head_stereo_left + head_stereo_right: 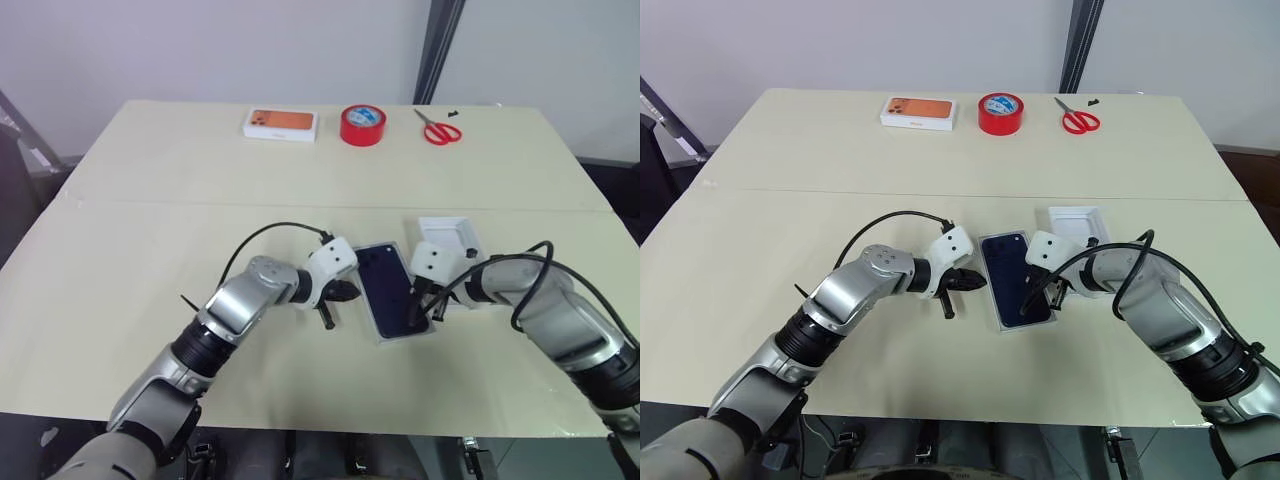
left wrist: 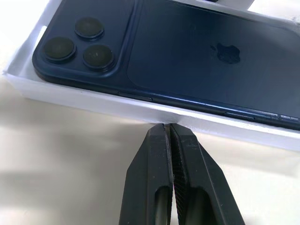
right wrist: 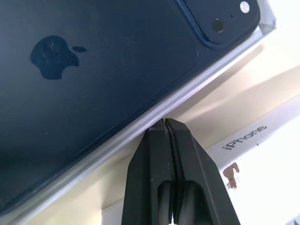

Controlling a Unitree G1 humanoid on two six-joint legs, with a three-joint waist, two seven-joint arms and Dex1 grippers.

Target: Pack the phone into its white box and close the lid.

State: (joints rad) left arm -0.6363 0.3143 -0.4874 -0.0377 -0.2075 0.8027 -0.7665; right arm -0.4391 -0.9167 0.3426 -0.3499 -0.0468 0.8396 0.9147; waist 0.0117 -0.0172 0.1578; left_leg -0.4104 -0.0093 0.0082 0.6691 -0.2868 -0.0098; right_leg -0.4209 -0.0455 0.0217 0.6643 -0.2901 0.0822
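Left eye view shows the phone (image 1: 392, 290) already in the box (image 1: 384, 336), both hands (image 1: 334, 300) (image 1: 418, 305) clenched empty beside it; next, fetch the lid (image 1: 450, 238) lying just to the right.

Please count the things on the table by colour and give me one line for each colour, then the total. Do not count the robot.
Red: 2, the tape roll and the scissors.
Dark blue: 1, the phone.
White: 3, the white box under the phone, the lid beside it, the box printed with an orange phone.
Black: 1, the small thing by the scissors.
Total: 7
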